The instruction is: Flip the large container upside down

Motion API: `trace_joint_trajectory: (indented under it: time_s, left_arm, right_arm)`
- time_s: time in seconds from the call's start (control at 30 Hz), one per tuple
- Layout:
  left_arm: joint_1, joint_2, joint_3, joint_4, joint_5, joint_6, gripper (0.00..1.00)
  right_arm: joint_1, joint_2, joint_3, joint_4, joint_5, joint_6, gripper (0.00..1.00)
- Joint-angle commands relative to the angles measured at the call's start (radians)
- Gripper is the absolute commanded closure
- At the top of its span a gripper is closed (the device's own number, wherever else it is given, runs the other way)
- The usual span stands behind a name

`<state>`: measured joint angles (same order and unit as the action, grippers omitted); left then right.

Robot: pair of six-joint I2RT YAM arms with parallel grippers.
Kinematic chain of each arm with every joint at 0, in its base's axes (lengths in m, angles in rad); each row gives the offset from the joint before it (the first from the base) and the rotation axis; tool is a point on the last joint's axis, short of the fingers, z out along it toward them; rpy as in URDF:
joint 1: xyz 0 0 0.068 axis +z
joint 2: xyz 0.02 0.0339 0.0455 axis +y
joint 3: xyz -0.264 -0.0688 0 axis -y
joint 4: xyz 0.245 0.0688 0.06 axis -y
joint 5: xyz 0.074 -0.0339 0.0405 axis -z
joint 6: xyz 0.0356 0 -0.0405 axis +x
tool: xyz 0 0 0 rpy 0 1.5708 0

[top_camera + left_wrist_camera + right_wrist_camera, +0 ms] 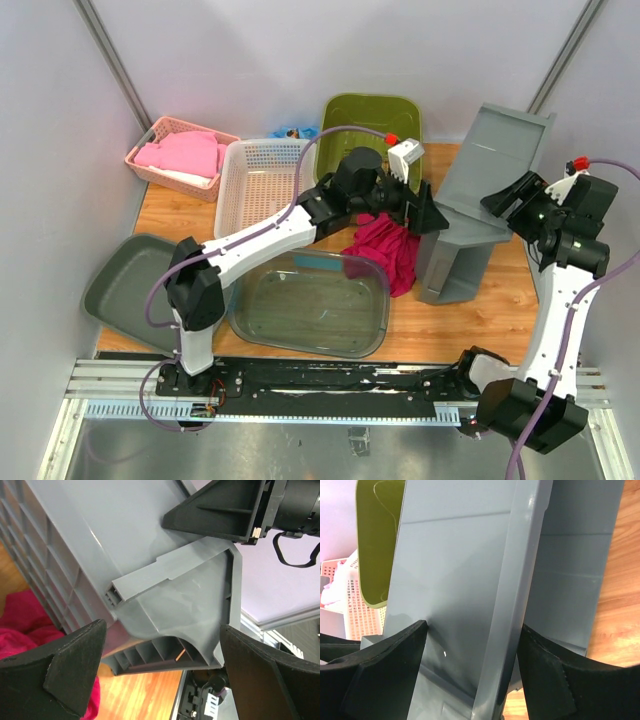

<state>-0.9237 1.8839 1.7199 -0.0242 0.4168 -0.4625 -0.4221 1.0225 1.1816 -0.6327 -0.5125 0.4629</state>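
The large grey moulded-plastic container (480, 190), smooth-walled with a ribbed rim, stands tipped up on one side at the right of the wooden surface (470, 325). The left tool (433, 214) is spread wide against its left edge, just above a crumpled magenta cloth (385, 250). The right tool (503, 203) is also wide, its black fingers straddling the container's thin wall without clamping it.
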Motion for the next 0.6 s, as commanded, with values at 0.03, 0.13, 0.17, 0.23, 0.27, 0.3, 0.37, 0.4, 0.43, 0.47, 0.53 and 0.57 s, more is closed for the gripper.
trace_joint_trajectory:
  time_s: [0.03, 0.13, 0.17, 0.23, 0.27, 0.3, 0.37, 0.4, 0.43, 0.47, 0.53, 0.57]
  left_arm:
    - [0.04, -0.076, -0.012, -0.035, -0.029, 0.032, 0.01]
    - [0.067, -0.063, 0.003, -0.038, -0.023, 0.015, 0.01]
    - [0.074, -0.056, 0.012, -0.041, -0.019, 0.007, 0.01]
    - [0.08, -0.037, 0.033, -0.051, -0.011, -0.004, 0.01]
    - [0.08, -0.023, 0.043, -0.053, -0.002, -0.009, 0.01]
    - [0.08, -0.013, 0.053, -0.053, 0.009, -0.014, 0.01]
    - [0.08, 0.004, 0.067, -0.048, 0.025, -0.024, 0.01]
    - [0.08, 0.011, 0.074, -0.047, 0.03, -0.026, 0.01]
    - [0.08, 0.018, 0.083, -0.048, 0.032, -0.026, 0.01]
    - [0.08, 0.026, 0.093, -0.047, 0.035, -0.025, 0.01]
    - [0.08, 0.044, 0.114, -0.049, 0.044, -0.025, 0.01]
    - [0.08, 0.056, 0.127, -0.052, 0.05, -0.028, 0.01]
  right_arm:
    - [0.011, -0.017, 0.027, -0.138, 0.084, -0.018, 0.27]
    - [0.011, -0.023, 0.04, -0.187, 0.22, -0.032, 0.23]
    - [0.01, -0.029, 0.044, -0.2, 0.258, -0.035, 0.22]
    - [0.01, -0.051, 0.05, -0.208, 0.31, -0.036, 0.21]
    - [0.01, -0.061, 0.052, -0.21, 0.325, -0.035, 0.2]
    - [0.011, -0.068, 0.057, -0.213, 0.337, -0.03, 0.2]
    - [0.01, -0.079, 0.073, -0.223, 0.367, -0.021, 0.19]
    - [0.011, -0.084, 0.084, -0.229, 0.391, -0.019, 0.19]
    - [0.011, -0.088, 0.096, -0.232, 0.429, -0.018, 0.19]
    - [0.011, -0.089, 0.107, -0.233, 0.455, -0.02, 0.2]
    - [0.01, -0.076, 0.134, -0.243, 0.49, -0.031, 0.23]
    - [0.01, -0.067, 0.146, -0.249, 0.497, -0.033, 0.27]
